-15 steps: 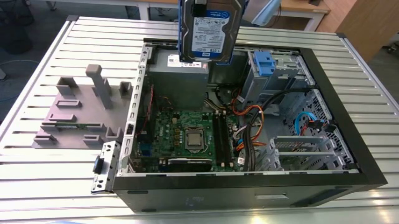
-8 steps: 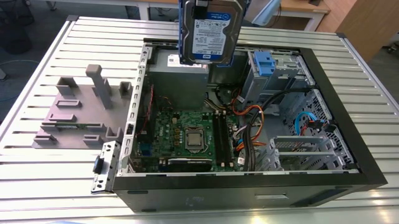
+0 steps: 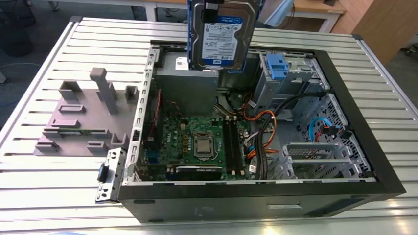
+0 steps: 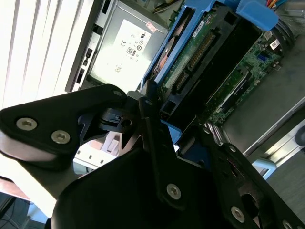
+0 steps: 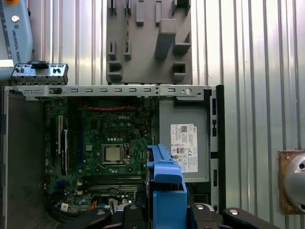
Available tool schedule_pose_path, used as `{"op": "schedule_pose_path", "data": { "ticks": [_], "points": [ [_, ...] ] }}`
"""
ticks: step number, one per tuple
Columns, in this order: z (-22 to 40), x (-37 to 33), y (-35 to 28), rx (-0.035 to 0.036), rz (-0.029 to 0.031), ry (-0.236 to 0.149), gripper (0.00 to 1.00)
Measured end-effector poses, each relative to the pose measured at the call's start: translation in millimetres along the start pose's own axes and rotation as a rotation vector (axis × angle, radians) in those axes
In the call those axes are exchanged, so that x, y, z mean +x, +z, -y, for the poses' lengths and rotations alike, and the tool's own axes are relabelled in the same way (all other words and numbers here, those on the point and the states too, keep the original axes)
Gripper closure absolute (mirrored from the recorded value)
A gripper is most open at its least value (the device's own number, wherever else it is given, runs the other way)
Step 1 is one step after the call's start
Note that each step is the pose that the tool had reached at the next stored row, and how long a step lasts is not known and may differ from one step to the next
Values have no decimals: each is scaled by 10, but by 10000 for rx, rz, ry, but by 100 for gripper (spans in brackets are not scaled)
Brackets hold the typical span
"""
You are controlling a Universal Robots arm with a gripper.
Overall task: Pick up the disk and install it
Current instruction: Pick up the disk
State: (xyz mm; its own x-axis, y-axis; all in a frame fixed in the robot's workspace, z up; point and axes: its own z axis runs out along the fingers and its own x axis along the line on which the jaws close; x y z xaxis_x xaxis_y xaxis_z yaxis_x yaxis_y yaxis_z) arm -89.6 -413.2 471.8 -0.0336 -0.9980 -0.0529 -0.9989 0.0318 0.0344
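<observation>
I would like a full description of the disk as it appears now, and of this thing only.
The disk is a flat silver-metal hard drive with a white-and-blue label, framed by blue plastic rails. It hangs upright in the air above the open computer case, near the grey power supply, touching nothing below. The second wrist view shows its green circuit-board side. The gripper clamps its upper end.

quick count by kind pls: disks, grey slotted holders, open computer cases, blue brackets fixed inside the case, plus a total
disk: 1
grey slotted holder: 1
open computer case: 1
blue bracket: 1
total: 4
</observation>
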Motion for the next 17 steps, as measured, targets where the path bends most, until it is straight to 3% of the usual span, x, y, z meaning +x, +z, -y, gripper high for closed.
{"op": "schedule_pose_path", "data": {
  "ticks": [17],
  "points": [
    [12,143,-6,1,1,0,63]
  ]
}}
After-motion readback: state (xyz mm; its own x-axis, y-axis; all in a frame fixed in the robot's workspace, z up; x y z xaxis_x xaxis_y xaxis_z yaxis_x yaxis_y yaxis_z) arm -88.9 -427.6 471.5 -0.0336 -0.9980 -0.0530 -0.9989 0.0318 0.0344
